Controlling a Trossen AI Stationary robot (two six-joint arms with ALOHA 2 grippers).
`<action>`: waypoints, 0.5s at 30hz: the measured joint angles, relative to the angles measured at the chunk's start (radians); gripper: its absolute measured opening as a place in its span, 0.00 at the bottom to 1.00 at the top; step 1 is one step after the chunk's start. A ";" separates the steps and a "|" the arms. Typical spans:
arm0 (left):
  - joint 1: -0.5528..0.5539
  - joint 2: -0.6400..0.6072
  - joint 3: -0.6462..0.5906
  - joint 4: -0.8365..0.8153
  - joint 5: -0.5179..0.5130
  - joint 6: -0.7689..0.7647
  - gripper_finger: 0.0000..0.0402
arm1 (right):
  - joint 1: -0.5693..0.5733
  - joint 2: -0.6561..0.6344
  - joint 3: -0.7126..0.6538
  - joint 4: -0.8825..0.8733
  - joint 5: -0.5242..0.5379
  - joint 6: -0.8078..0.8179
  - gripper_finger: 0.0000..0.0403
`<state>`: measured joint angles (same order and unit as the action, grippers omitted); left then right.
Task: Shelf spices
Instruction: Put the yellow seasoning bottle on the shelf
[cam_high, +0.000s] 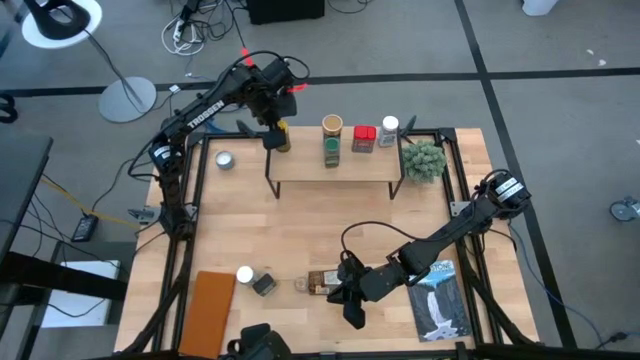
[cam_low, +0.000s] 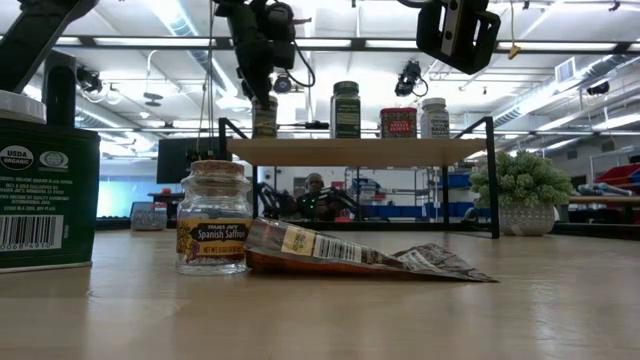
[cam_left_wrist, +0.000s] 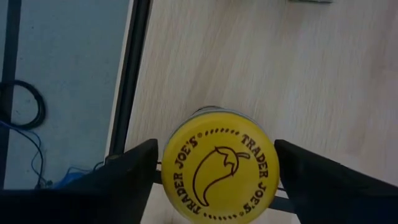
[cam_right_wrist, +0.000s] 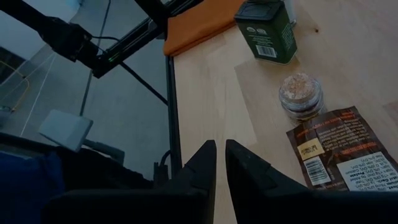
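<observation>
The shelf (cam_high: 335, 168) stands at the table's far side. On its plank stand a green jar with a tan-lidded one behind it, a red-topped jar (cam_high: 363, 138) and a white-topped jar (cam_high: 389, 130). A yellow-lidded jar (cam_left_wrist: 221, 165) stands upright on the plank's left end (cam_low: 265, 118). My left gripper (cam_high: 273, 128) points down over it, open, one finger on either side of the lid. Near the front edge lie a cork-topped saffron jar (cam_low: 213, 218), a flat brown packet (cam_low: 340, 255), a green tin (cam_right_wrist: 267, 28) and a white-lidded jar (cam_high: 245, 274). My right gripper (cam_right_wrist: 219, 163) hangs shut beside them, holding nothing.
A potted plant (cam_high: 424, 160) stands at the shelf's right end and a small silver tin (cam_high: 225, 160) to its left. A brown board (cam_high: 208, 310) lies at the front left and a blue-and-white book (cam_high: 440, 300) at the front right. Bare wood lies mid-table.
</observation>
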<state>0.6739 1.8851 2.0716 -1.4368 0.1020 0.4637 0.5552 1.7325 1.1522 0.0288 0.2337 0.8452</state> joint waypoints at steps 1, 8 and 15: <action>0.000 0.000 0.000 -0.002 0.000 0.000 0.82 | 0.000 0.000 0.000 0.000 0.000 0.000 0.09; 0.000 0.000 0.000 -0.006 -0.027 -0.004 0.91 | 0.000 0.000 0.000 0.000 0.000 0.000 0.09; 0.000 -0.010 0.000 -0.006 -0.035 -0.004 0.99 | 0.000 0.000 0.000 0.000 0.000 -0.005 0.09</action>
<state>0.6739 1.8752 2.0716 -1.4425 0.0672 0.4595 0.5556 1.7325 1.1522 0.0288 0.2337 0.8405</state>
